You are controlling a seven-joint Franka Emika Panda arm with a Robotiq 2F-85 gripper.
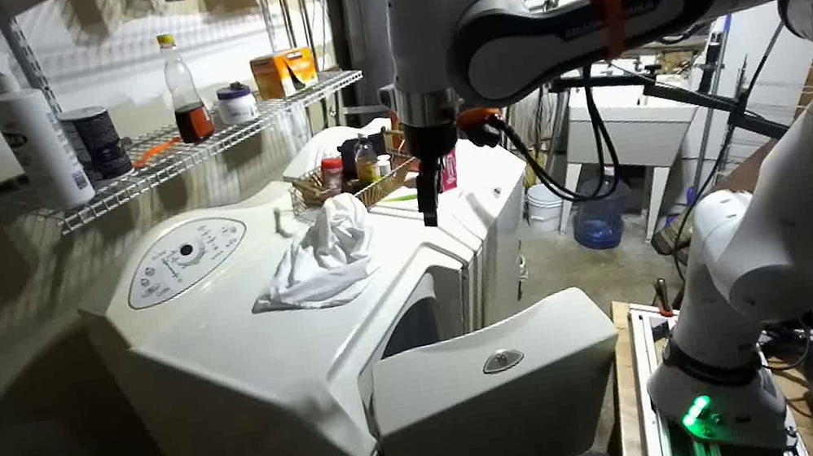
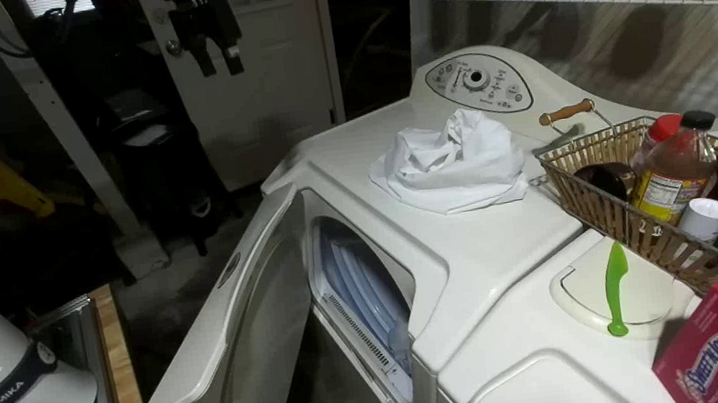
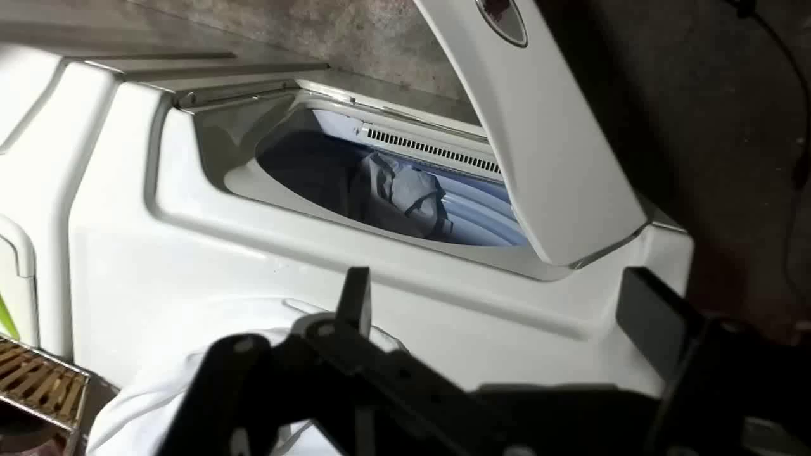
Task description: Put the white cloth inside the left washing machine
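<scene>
My jaws stand spread, nothing between them, higher than the left washing machine (image 1: 271,358), presumably set wide to straddle a fold. On that machine's top lies the white cloth (image 2: 453,170), bunched, so its raised folds should offer a hold. At the machine's front its door (image 1: 498,402) stands open, presumably to let the load in; inside rests what looks like crumpled fabric (image 3: 408,190).

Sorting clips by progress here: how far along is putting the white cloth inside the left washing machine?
Looks done so far: the left washing machine has its door open. In hand: nothing held; the gripper stands open, apart from the white cloth. Left: grasping that cloth, which lies bunched on the machine's top, and putting it inside. Separately, what looks like other fabric is inside already.
</scene>
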